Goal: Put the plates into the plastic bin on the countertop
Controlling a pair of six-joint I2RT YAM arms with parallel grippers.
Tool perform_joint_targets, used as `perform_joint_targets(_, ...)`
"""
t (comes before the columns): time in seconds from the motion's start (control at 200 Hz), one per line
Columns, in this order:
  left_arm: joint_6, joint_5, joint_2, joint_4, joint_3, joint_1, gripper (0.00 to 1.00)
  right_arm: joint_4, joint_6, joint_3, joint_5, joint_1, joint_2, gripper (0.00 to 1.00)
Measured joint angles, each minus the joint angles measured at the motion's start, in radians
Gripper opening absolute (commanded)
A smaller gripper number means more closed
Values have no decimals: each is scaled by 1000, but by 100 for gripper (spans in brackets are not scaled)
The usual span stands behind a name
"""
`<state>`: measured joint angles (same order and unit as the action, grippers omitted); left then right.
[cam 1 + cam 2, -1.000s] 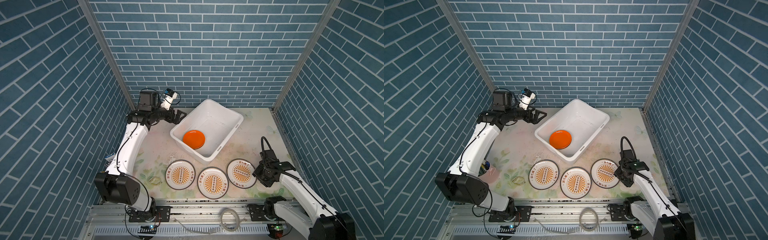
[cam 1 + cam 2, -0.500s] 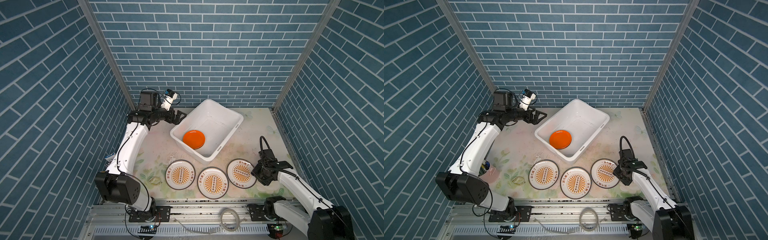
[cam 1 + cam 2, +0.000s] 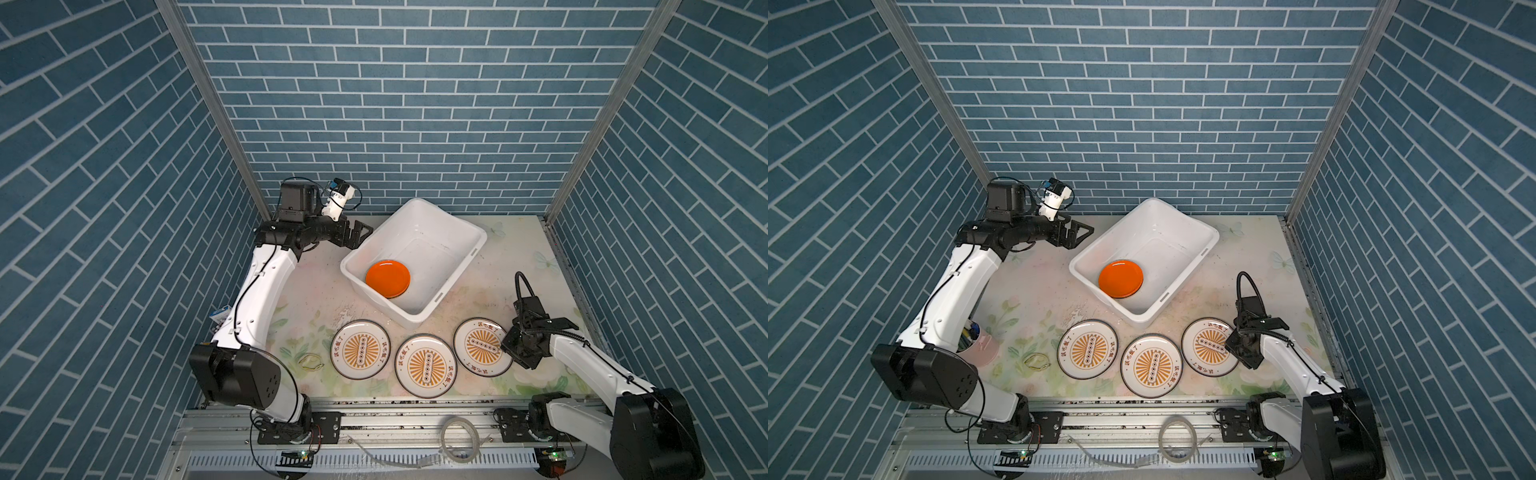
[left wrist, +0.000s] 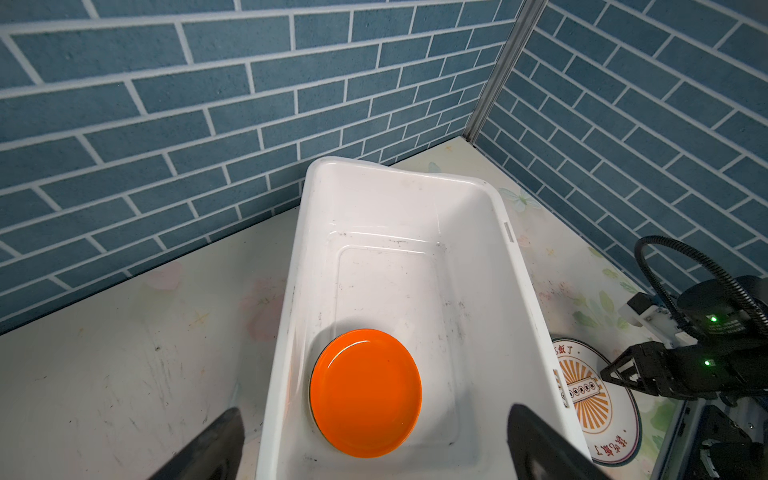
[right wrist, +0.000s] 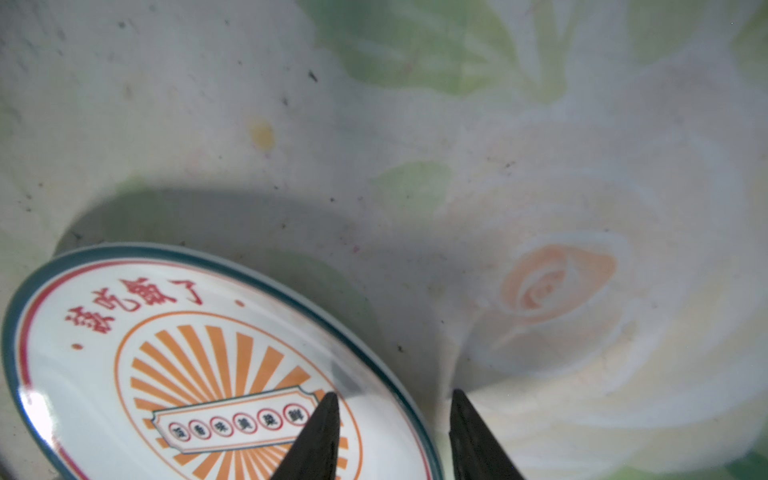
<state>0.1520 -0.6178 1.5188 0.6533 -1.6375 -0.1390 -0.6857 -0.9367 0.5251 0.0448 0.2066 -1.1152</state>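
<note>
You have the orange plate [image 3: 387, 278] in the plastic bin [image 3: 465, 232]; three sunburst plates [image 3: 426, 365] wait outside. Your right gripper [image 5: 392, 436] straddles one plate's rim, not yet clamped; your left gripper [image 3: 360, 232] gapes empty.

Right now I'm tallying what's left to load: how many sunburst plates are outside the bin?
3, in a row on the countertop before the plastic bin: left plate, middle plate, right plate at the right gripper. None appear hidden.

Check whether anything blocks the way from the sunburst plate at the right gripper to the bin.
Nothing visible does. The right gripper straddles the rim of the sunburst plate; bare countertop lies between that plate and the bin, which holds an orange plate with room beside it.
</note>
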Motion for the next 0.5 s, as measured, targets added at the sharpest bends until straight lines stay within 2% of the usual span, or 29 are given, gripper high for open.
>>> perform_joint_targets(0.295,-3,2,0,-1,0,0,100,27,-2,0,-6,-33,-5,37)
perform_joint_targets(0.5,-4,6,0,-1,0,-1,100,69,-1,0,13,-51,-24,38)
